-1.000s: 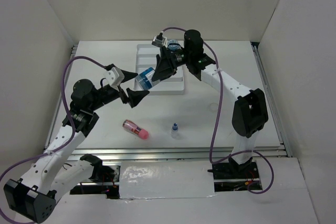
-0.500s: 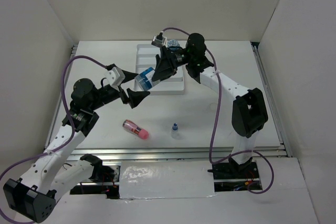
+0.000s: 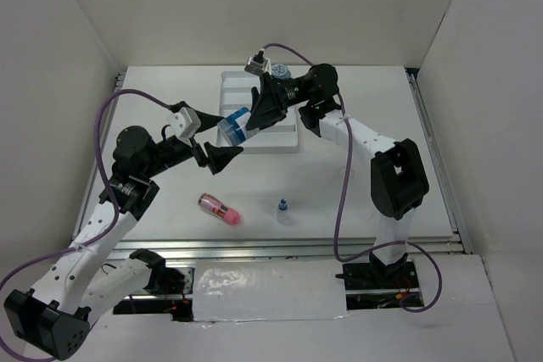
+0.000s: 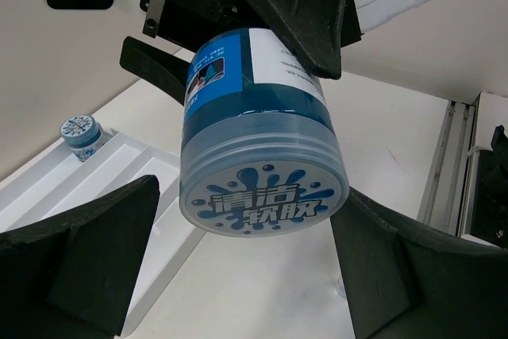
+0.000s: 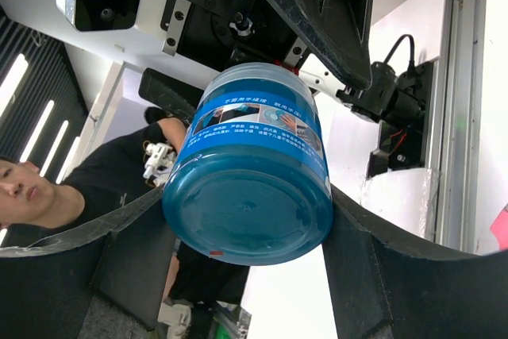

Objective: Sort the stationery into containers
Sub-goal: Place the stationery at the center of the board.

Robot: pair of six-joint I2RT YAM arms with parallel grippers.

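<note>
Top external view: a blue pot [image 3: 235, 127] is held in the air on its side between the two grippers, over the near left corner of the white tray [image 3: 280, 145]. It is pinched at its base end by the right gripper [image 5: 246, 204]. Its lid end is flanked by the fingers of the left gripper [image 4: 250, 220]; they do not press on it. A second blue pot [image 3: 281, 73] is seen at the tray's far end. The pink tube [image 3: 219, 208] and the small bottle [image 3: 282, 207] are found on the table [image 3: 170, 201], near each other.

Tray [image 3: 233, 91] holding one pot [image 3: 282, 72] at its far end; held pot [image 3: 234, 127] hanging over its near-left corner; tube [image 3: 219, 208] lying nearer, bottle [image 3: 282, 207] standing rightward.
</note>
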